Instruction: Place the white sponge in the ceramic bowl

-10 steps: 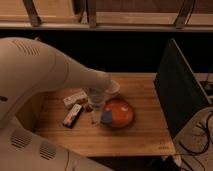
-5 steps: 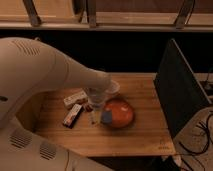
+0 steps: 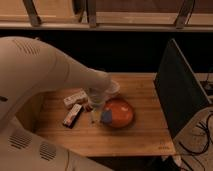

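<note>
The ceramic bowl (image 3: pixel 121 113), round and glossy orange-red, sits mid-table on the wooden top. The white sponge (image 3: pixel 106 117), a small bluish-grey pad with a pale edge, hangs tilted over the bowl's left rim. My gripper (image 3: pixel 95 115) comes down from the big white arm just left of the bowl. It is shut, with the sponge at its tips. The arm's wrist hides where the fingers join it.
A white rectangular block (image 3: pixel 75 98) and a red-and-white wrapped bar (image 3: pixel 72 115) lie left of the gripper. A translucent plastic cup (image 3: pixel 113 89) stands behind the bowl. A dark monitor (image 3: pixel 179 90) rises at the right table edge, with cables (image 3: pixel 200 142) beyond it.
</note>
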Motion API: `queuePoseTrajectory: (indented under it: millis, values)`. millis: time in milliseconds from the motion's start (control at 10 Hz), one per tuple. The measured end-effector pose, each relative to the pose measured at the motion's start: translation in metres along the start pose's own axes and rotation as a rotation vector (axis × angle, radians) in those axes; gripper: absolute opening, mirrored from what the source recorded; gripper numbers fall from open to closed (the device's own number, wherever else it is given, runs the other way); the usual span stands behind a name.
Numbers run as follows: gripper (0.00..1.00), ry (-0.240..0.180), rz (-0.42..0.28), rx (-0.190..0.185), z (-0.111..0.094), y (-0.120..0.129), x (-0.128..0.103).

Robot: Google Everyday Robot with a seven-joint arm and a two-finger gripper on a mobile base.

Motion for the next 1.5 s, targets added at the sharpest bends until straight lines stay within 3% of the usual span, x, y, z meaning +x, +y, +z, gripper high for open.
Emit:
queuePoseTrajectory:
  millis: [100,200,500,600,800,1300,1500]
  values:
    - [0.00,-0.015,0.007,0.047,-0.009,-0.007,0.009]
    - [0.00,-0.037,0.043,0.107,-0.022,-0.015,0.031]
    - [0.00,-0.090,0.175,0.189,-0.039,-0.017,0.094]
    - [0.00,-0.096,0.208,0.200,-0.041,-0.016,0.109]
    - [0.02,-0.097,0.208,0.201,-0.041,-0.016,0.108]
    - [0.43,-0.101,0.203,0.200,-0.041,-0.016,0.106]
    - [0.36,-0.118,0.190,0.222,-0.042,-0.025,0.107]
